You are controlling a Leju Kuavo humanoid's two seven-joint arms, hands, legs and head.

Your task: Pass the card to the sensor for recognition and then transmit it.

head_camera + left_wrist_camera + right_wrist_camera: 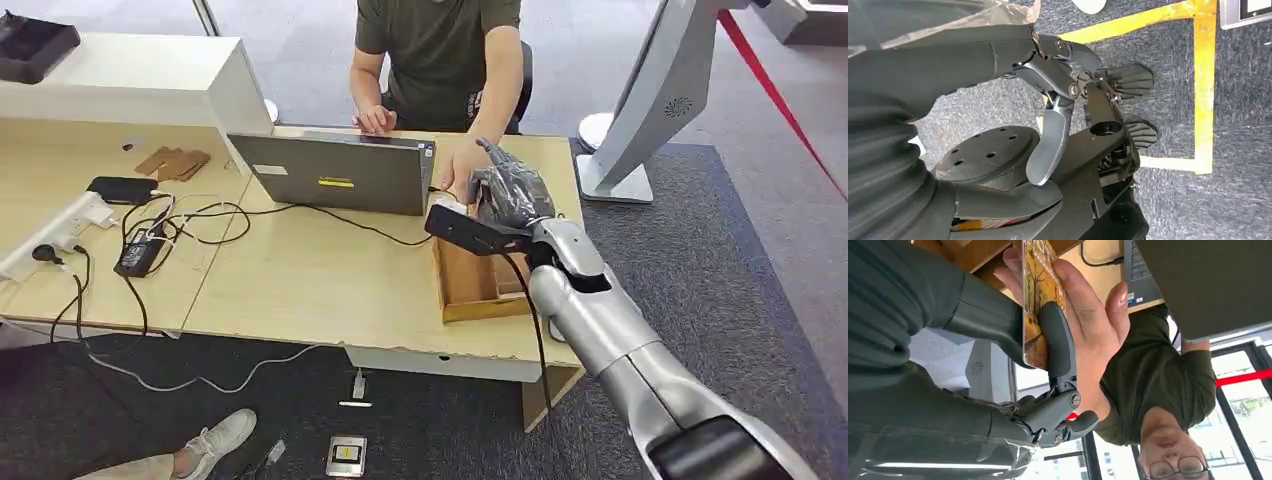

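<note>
Beside the laptop (335,172) — right robot hand (510,195) holds card (1040,295).

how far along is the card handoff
Late stage. The right hand holds the card over the wooden tray beside the laptop, and the person's hand is already on it. Left: letting go. Whether the sensor read happened can't be told.

Right arm reaches forward, its hand (510,195) raised, thumb and fingers pinching a card (1037,300). Left hand (1048,100) hangs down, fingers apart, holding nothing.
</note>
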